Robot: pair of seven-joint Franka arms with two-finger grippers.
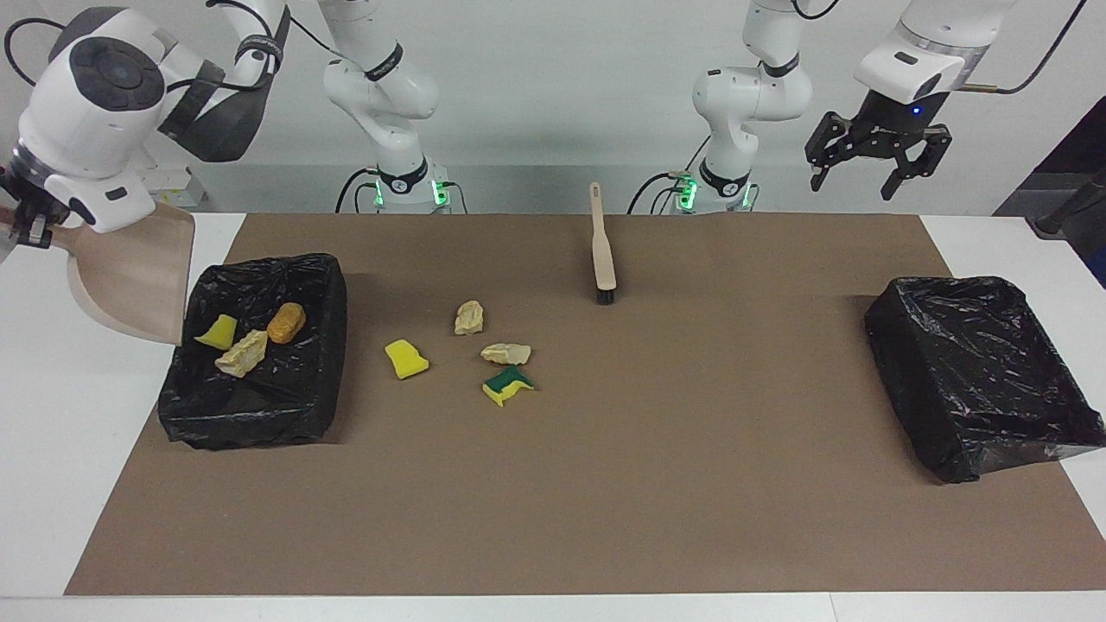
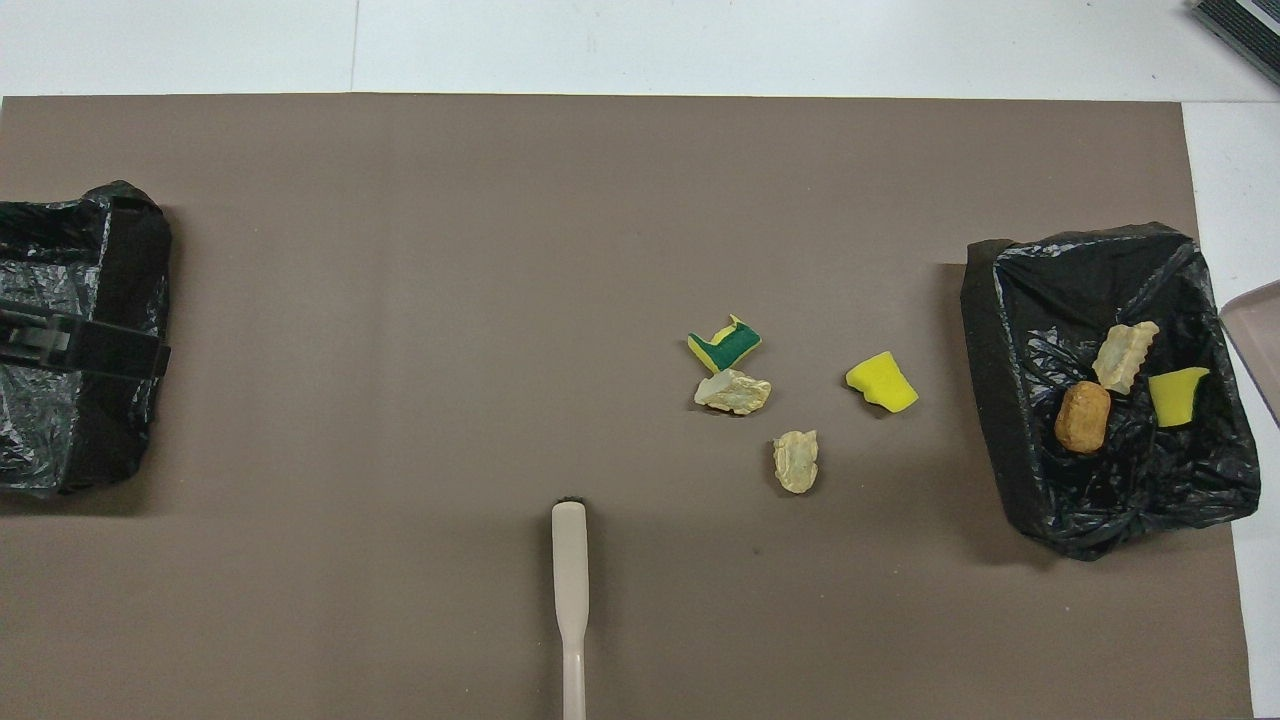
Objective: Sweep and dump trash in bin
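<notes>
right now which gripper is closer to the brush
Left. The left gripper hangs open in the air toward its own end of the table, above the bin there. The right gripper holds the dustpan by the other bin, farther from the brush.

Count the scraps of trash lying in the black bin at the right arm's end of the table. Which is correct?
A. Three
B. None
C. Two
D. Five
A. Three pieces lie in the bin: a yellow sponge piece, a pale beige chunk and an orange-brown lump; the overhead view shows the same three.
</notes>
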